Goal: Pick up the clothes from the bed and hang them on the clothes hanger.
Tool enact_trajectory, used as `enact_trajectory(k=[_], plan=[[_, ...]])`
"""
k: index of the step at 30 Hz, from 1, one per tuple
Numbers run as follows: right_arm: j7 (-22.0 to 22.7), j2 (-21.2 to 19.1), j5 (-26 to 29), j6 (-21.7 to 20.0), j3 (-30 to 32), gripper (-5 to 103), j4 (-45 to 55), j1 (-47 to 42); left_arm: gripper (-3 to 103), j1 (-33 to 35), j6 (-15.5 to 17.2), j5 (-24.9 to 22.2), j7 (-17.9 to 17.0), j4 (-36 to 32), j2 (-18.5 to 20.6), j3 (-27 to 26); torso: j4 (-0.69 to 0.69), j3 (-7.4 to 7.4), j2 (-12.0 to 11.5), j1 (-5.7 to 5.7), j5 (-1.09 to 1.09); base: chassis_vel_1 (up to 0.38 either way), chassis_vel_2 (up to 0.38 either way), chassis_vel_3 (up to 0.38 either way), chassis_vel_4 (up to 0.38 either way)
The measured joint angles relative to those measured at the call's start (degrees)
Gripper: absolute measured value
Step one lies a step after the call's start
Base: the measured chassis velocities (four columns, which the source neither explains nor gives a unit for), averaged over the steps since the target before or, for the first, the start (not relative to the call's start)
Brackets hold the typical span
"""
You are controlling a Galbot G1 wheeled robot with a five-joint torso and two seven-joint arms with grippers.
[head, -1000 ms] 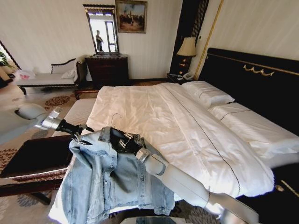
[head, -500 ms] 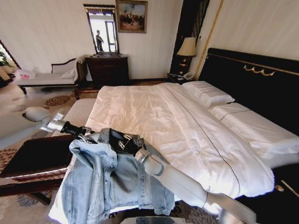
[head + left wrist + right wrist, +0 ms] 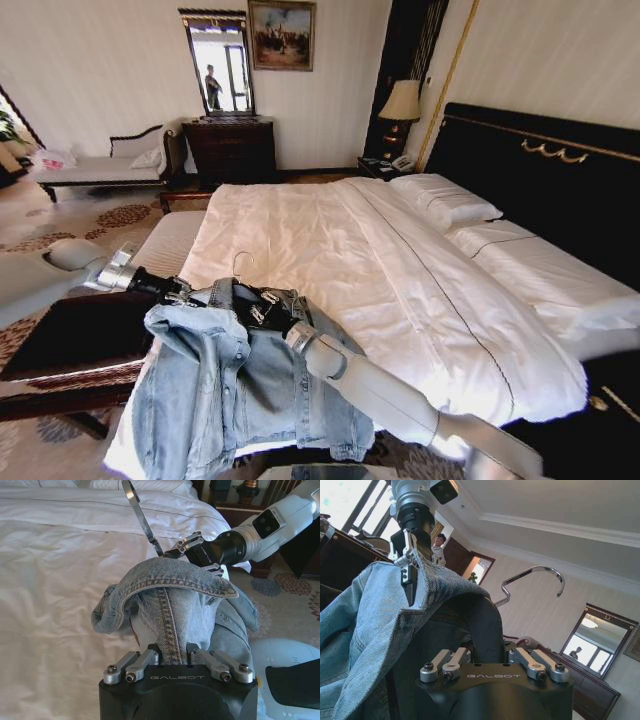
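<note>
The light blue denim clothes [image 3: 230,390] hang in the air over the near corner of the bed [image 3: 400,260], draped over the clothes hanger. The hanger's silver hook [image 3: 240,262] sticks up above the collar. My left gripper [image 3: 178,292] comes in from the left and is shut on the collar's folded edge [image 3: 170,595]. My right gripper [image 3: 262,305] reaches up from the lower right under the denim and is shut on the hanger just below the hook [image 3: 535,577]. In the right wrist view the left gripper [image 3: 410,575] pinches the denim [image 3: 375,610].
A dark-topped bench [image 3: 80,335] stands left of the bed, right under my left arm. White pillows [image 3: 445,200] and the black headboard [image 3: 540,170] lie to the right. A dresser [image 3: 230,150] and a lamp [image 3: 402,100] stand at the far wall.
My left arm has sunk a little and pushed its grip on the collar slightly towards the hanger. The right arm with the hanger has drifted a touch to the left.
</note>
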Motion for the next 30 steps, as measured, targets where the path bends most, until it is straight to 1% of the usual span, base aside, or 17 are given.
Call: enact_trajectory(k=[4, 7, 14, 15, 16, 17, 19, 22, 23, 24, 25, 28, 29, 30], plan=[[0.0, 0.43, -0.03, 0.0, 0.01, 28, -0.28, -0.02, 22, -1.09, -0.51, -0.01, -0.35, -0.76, -0.67, 1.14, -0.01, 0.0, 0.0, 0.0, 0.0, 0.0, 0.0, 0.0, 0.0], [-0.11, 0.77, 0.02, 0.01, -0.13, 28, -0.44, -0.05, 22, -3.41, -1.03, -0.02, -0.6, -2.2, -1.98, 3.42, 0.0, 0.0, 0.0, 0.0, 0.0, 0.0, 0.0, 0.0, 0.0], [-0.2, 1.02, 0.24, 0.04, -0.53, 28, -0.45, 0.03, 22, -4.37, -1.68, 0.22, -1.11, -2.96, -3.03, 4.7, 0.0, 0.0, 0.0, -0.01, 0.0, 0.0, 0.0, 0.0, 0.0], [-0.22, 1.02, 0.28, 0.04, -0.64, 25, -0.45, 0.11, 22, -4.49, -1.8, 0.36, -1.16, -3.08, -3.14, 4.86, 0.0, 0.0, 0.0, 0.0, 0.0, 0.0, 0.0, 0.0, 0.0], [-0.23, 1.03, 0.37, 0.04, -0.71, 27, -0.41, 0.19, 22, -4.87, -2.01, 0.57, -1.17, -3.36, -3.28, 5.31, 0.01, 0.0, 0.0, 0.0, 0.0, 0.0, 0.0, 0.0, 0.0], [-0.23, 1.02, 0.5, 0.06, -0.77, 33, -0.18, 0.28, 20, -5.31, -2.21, 0.66, -1.16, -3.69, -3.37, 5.85, 0.0, 0.0, 0.0, 0.0, 0.0, 0.0, 0.0, 0.0, 0.0], [-0.27, 1.02, 0.57, 0.08, -0.81, 33, 0.06, 0.31, 18, -6.12, -2.4, 0.7, -1.1, -3.94, -3.48, 6.66, 0.0, 0.0, 0.0, 0.0, 0.0, 0.0, 0.0, 0.0, 0.0], [-0.27, 0.92, 0.69, 0.0, -0.82, 49, 0.13, 0.31, 18, -9.87, -2.79, 0.78, -1.19, -4.45, -4.15, 10.38, -0.01, 0.0, 0.0, 0.0, 0.02, 0.0, 0.0, 0.0, 0.0], [-0.27, 0.92, 0.69, 0.0, -0.82, 49, 0.13, 0.31, 18, -9.87, -2.79, 0.78, -1.19, -4.45, -4.15, 10.38, -0.01, 0.0, 0.0, 0.0, 0.02, 0.0, 0.0, 0.0, 0.0], [-0.27, 0.87, 0.73, -0.05, -0.82, 54, 0.17, 0.29, 18, -10.77, -2.88, 0.85, -1.19, -4.57, -4.48, 11.3, 0.0, 0.0, 0.0, 0.0, 0.01, 0.0, 0.0, 0.0, 0.0], [-0.27, 0.83, 0.76, -0.09, -0.84, 54, 0.23, 0.27, 18, -11.35, -2.92, 0.92, -1.19, -4.65, -4.69, 11.87, 0.01, 0.0, 0.0, 0.0, 0.0, 0.0, 0.0, 0.0, 0.0], [-0.38, 0.51, 1.14, -0.33, -0.98, 71, 0.81, 0.23, 18, -13.97, -3.13, 1.44, -1.18, -4.72, -5.96, 14.57, 0.0, 0.0, 0.0, 0.0, 0.0, 0.0, 0.0, 0.0, 0.0], [-0.38, 0.51, 1.14, -0.33, -0.98, 71, 0.81, 0.23, 18, -13.97, -3.13, 1.44, -1.18, -4.72, -5.96, 14.57, 0.0, 0.0, 0.0, 0.0, 0.0, 0.0, 0.0, 0.0, 0.0], [-0.44, 0.31, 1.31, -0.45, -0.99, 76, 1.12, 0.23, 18, -14.3, -3.21, 1.55, -1.18, -4.65, -6.3, 14.96, 0.0, 0.0, 0.0, 0.0, 0.01, 0.0, 0.0, 0.0, 0.0]])
